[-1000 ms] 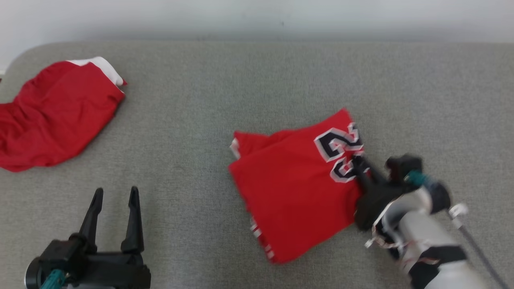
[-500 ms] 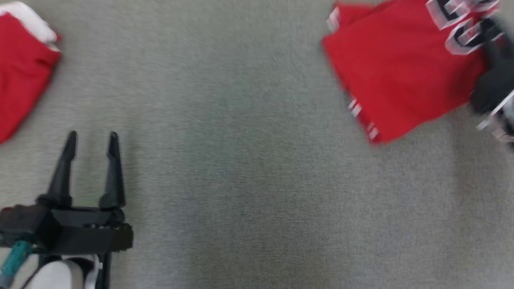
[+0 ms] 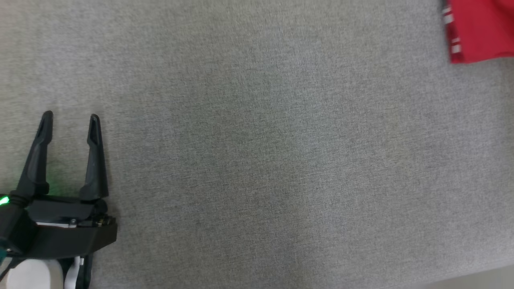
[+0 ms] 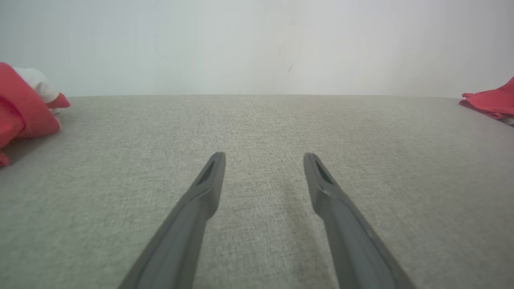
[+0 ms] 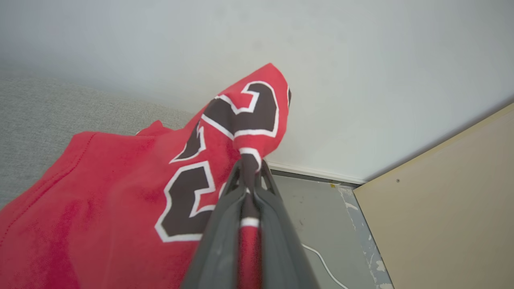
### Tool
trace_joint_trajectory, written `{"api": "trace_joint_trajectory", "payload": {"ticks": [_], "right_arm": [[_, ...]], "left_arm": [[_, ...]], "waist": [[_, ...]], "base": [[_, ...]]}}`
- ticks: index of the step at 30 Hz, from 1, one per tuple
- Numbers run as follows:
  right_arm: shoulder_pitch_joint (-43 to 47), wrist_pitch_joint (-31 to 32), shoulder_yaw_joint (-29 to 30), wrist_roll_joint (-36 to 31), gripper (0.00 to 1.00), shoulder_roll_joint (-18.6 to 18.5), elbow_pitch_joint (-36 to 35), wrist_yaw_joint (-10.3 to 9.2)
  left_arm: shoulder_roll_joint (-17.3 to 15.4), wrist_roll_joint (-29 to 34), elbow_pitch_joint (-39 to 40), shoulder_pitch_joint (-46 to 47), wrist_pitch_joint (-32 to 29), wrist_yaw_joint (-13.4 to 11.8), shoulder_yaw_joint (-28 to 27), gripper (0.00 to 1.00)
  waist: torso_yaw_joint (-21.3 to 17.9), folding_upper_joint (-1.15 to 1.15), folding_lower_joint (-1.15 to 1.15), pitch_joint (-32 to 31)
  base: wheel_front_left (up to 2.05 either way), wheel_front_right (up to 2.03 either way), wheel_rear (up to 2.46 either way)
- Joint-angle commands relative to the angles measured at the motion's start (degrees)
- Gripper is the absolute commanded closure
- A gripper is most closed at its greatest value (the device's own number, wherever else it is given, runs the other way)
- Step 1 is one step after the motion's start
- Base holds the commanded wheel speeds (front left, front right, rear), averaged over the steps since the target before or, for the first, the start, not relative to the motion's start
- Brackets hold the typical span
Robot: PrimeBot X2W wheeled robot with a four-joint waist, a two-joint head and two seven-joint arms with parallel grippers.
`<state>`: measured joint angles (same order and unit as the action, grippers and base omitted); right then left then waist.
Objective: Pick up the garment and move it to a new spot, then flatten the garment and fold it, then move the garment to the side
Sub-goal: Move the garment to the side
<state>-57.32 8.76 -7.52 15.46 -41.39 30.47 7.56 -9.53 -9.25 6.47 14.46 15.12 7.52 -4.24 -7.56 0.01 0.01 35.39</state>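
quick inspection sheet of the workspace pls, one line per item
surface: grey woven fabric surface, mostly bare
job's things: red jersey with black white-edged numerals, bunched, upper right of head view
clutter: second red garment with a white part, left edge of left wrist view
grippers: left gripper open, holding nothing; right gripper shut on the jersey at the numerals
cables: thin white cable on the floor
surroundings: pale wall, beige panel, grey floor

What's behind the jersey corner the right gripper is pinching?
Behind the jersey, pinched by the right gripper: pale wall and grey floor. Whatever sits behind the cloth is hidden.
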Motion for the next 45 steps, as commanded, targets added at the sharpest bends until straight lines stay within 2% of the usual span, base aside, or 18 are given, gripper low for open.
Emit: {"api": "trace_joint_trajectory", "payload": {"ticks": [1, 6, 11, 12, 13, 14, 15, 22, 29, 36, 45], "right_arm": [[-0.87, 0.72, -0.14, 0.52, 1.0, -0.18, -0.39, -0.17], [-3.83, 1.64, -0.78, -1.26, 1.0, -1.72, 0.03, -0.17], [-6.96, 1.49, -1.96, -5.23, 1.0, -2.6, 3.5, -0.17], [-7.39, 1.65, -2.52, -6.47, 0.95, -2.89, 4.19, -0.17], [-7.9, 1.42, -2.68, -7.53, 0.58, -3.2, 4.84, -0.17], [-8.52, 1.31, -2.12, -8.07, 0.46, -3.14, 5.65, -0.17], [-8.95, 0.93, -1.62, -8.97, 0.0, -3.04, 6.2, -0.17], [-8.61, -3.66, 0.13, -12.21, 0.0, -0.4, 6.29, -0.17], [-3.84, -10.43, 0.83, -9.69, 0.0, 4.46, 2.33, -0.17], [6.2, -16.78, 0.0, -7.86, 0.0, 12.3, -4.21, -0.17], [24.51, -20.35, 1.91, -7.59, 0.0, 22.62, -12.27, -0.17]], "left_arm": [[-0.42, 0.11, 0.33, -0.33, 0.02, -0.12, 0.07, 0.0], [-0.77, 0.03, 0.54, -0.22, 0.0, -0.11, 0.72, 0.0], [-0.82, -0.27, 0.72, -0.09, -0.05, -0.12, 1.18, 0.0], [-0.8, -0.3, 0.77, -0.16, -0.05, -0.15, 1.22, 0.0], [-0.75, -0.39, 0.76, -0.27, -0.05, -0.15, 1.29, 0.0], [-0.67, -0.46, 0.76, -0.37, -0.06, -0.15, 1.21, 0.0], [-0.63, -0.52, 0.76, -0.5, -0.06, -0.15, 1.22, 0.0], [0.35, -1.29, 0.1, -1.58, -0.03, -0.14, -0.05, 0.0], [2.32, -1.85, -2.72, -2.95, 0.02, -0.14, -1.6, 0.0], [3.92, -1.47, -5.83, -7.26, 0.03, -0.14, -5.13, 0.0], [5.46, -0.2, -8.06, -12.76, 0.03, -0.14, -7.35, 0.0]], "waist": [[-1.31, -0.01, -0.01, 1.99], [-0.68, -0.01, -0.01, 3.18], [0.33, -0.01, -0.01, 3.41], [0.47, -0.01, -0.01, 3.32], [0.63, -0.01, -0.01, 3.15], [0.73, -0.01, -0.01, 2.98], [0.82, -0.01, -0.01, 2.76], [0.56, -0.01, -0.01, 0.44], [1.46, -0.01, -0.01, -6.27], [2.51, -0.01, -0.01, -15.41], [5.1, -0.01, -0.01, -24.63]], "base": [[0.0, 0.0, 0.0], [0.0, 0.0, 0.0], [0.0, 0.0, 0.0], [0.0, 0.0, 0.0], [0.0, 0.0, 0.0], [0.0, 0.0, 0.0], [0.0, 0.0, 0.0], [0.0, 0.0, 0.0], [0.0, 0.0, 0.0], [0.0, 0.0, 0.0], [0.0, 0.0, 0.0]]}}
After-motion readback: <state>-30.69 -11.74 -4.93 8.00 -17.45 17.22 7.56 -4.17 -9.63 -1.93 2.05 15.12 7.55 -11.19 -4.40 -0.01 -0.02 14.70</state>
